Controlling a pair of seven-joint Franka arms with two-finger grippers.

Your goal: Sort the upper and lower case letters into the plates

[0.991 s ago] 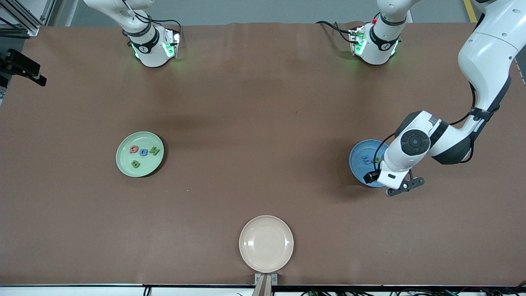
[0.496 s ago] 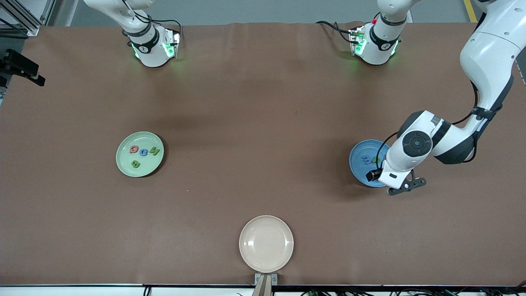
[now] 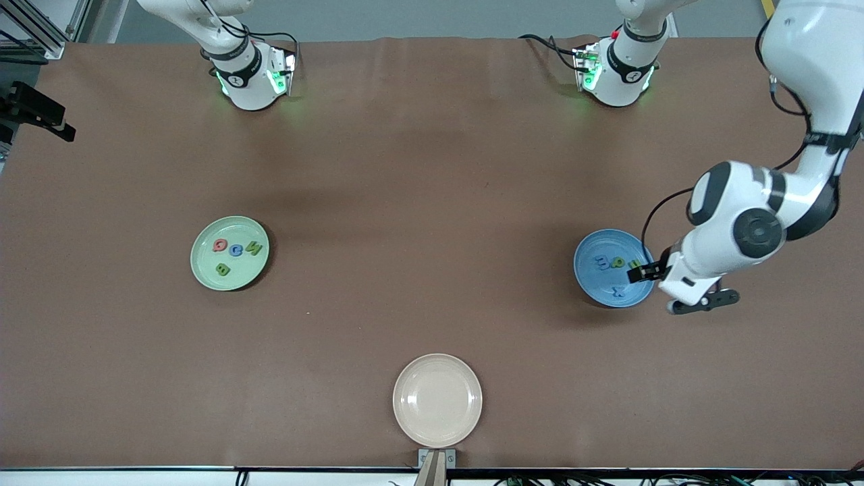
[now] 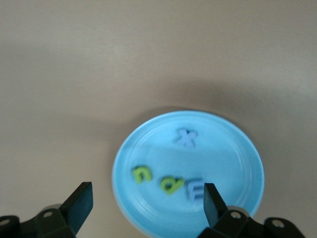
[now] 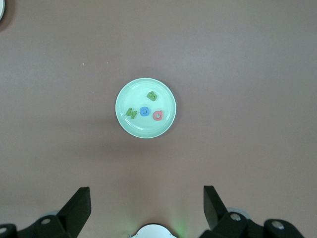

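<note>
The pale mint plate (image 3: 200, 262) holds several letters: a red one (image 3: 220, 245), a blue one (image 3: 235, 250) and two green ones (image 3: 253, 248). The blue plate (image 3: 589, 280) holds two blue letters (image 3: 601, 260) and two green ones (image 3: 617, 262). My left gripper (image 3: 682, 291) hangs open and empty over the blue plate's rim at the left arm's end of the table. In the left wrist view the gripper (image 4: 147, 201) is above the blue plate (image 4: 223, 158) and its letters (image 4: 185, 137). My right gripper (image 5: 146, 198) is open and empty, high above the table, with the mint plate (image 5: 133, 99) below.
An empty cream-beige plate (image 3: 437, 400) sits at the table's edge nearest the front camera. The two arm bases (image 3: 251, 81) stand along the edge farthest from the camera. The right arm waits, its hand at the left edge of the front view.
My left gripper has risen over the blue plate's rim and shifted slightly toward the left arm's end of the table. All the letters in that plate now show. The right arm has not moved.
</note>
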